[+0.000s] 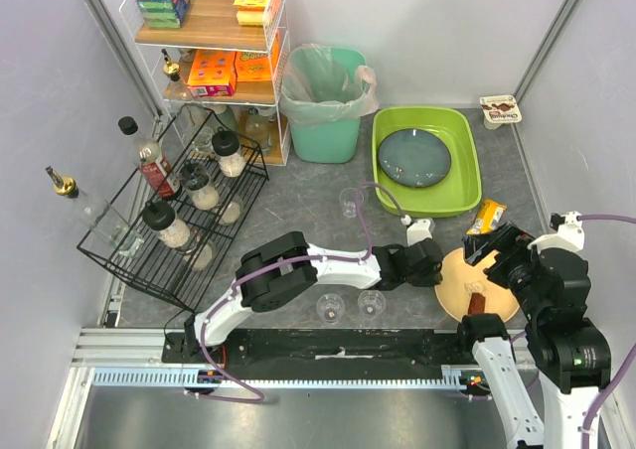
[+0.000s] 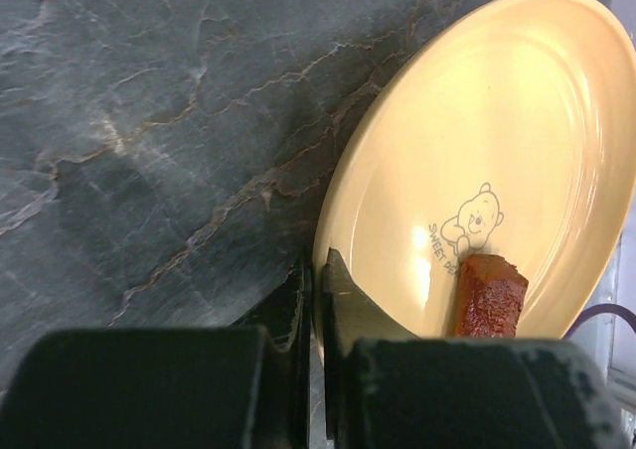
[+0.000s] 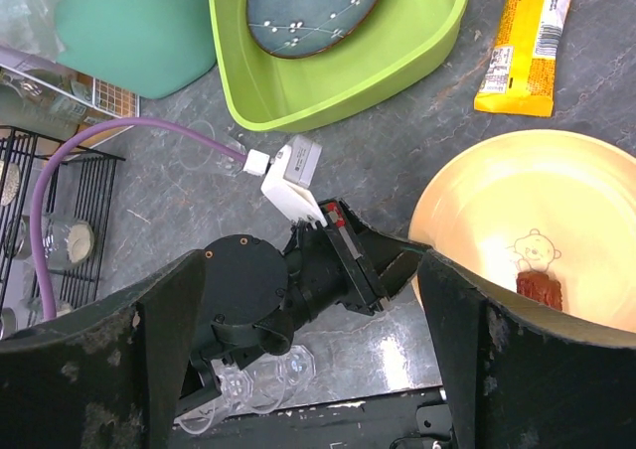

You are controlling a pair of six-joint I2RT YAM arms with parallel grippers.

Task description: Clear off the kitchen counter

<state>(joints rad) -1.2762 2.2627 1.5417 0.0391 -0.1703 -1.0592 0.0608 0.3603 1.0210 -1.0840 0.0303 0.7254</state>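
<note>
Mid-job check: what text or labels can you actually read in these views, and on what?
"SWEET D", beside the bear drawing on the yellow plate; the rest is cut off at the brown food piece.
On the yellow wrapper: print too small to read.
On the orange shelf boxes: blurred, unreadable.
On the lidded cup: blurred, unreadable.

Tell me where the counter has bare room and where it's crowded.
Widest bare patch of kitchen counter: between the wire rack, the bin and the green tub, apart from one small glass. A smaller strip: between the tub, the sealed cup and the snack bar. Crowded: the near edge, with two glasses and the left gripper clamped on the yellow plate.
</note>
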